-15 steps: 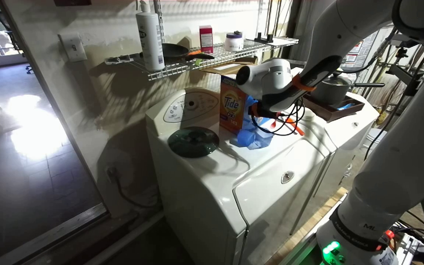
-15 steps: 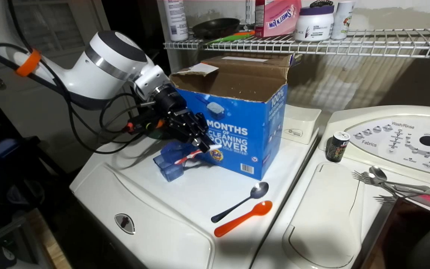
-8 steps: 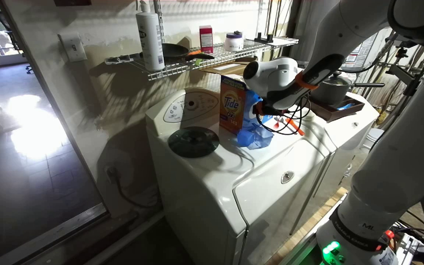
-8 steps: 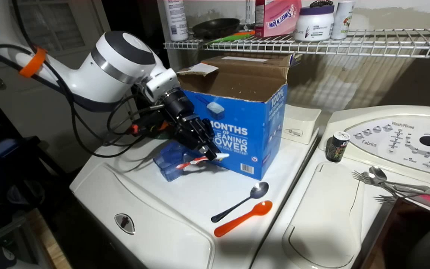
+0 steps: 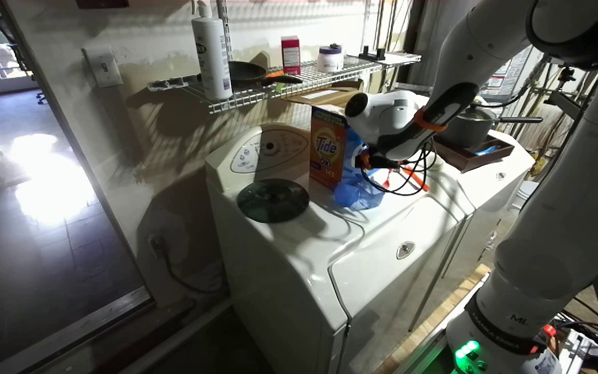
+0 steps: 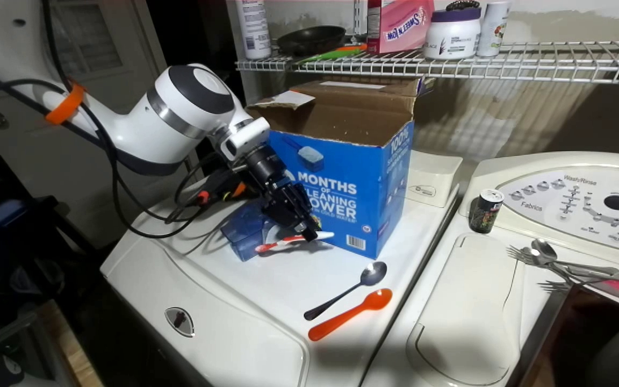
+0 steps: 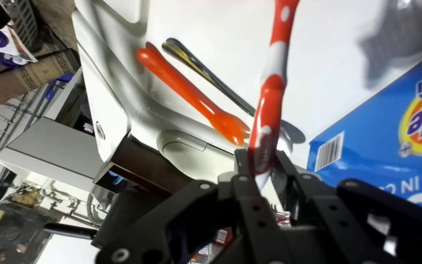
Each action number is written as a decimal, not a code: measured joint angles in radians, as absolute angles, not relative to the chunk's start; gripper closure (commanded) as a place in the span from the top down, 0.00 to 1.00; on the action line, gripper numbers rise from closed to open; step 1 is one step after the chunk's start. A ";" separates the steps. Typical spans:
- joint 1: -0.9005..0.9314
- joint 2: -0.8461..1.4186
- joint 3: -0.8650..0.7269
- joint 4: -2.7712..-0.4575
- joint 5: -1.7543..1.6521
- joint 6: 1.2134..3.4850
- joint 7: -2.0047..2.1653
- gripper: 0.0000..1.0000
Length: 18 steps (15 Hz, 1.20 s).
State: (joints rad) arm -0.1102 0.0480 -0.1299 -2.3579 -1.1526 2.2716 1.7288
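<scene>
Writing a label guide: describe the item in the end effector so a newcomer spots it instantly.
On the white appliance, find the large Tide box with a blue face. Beside that face, the black end effector grips one slim item. Unlike the orange spoon and metal spoon lying loose nearby, it is patterned red and white.

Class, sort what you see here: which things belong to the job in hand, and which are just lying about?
In the job:
gripper
red-and-white object, held in it

Lying about, seemingly:
orange spoon
metal spoon
blue tub
box
can
pan
</scene>
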 measured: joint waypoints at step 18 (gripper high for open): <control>-0.142 0.131 -0.150 -2.379 -1.149 2.426 1.575 0.44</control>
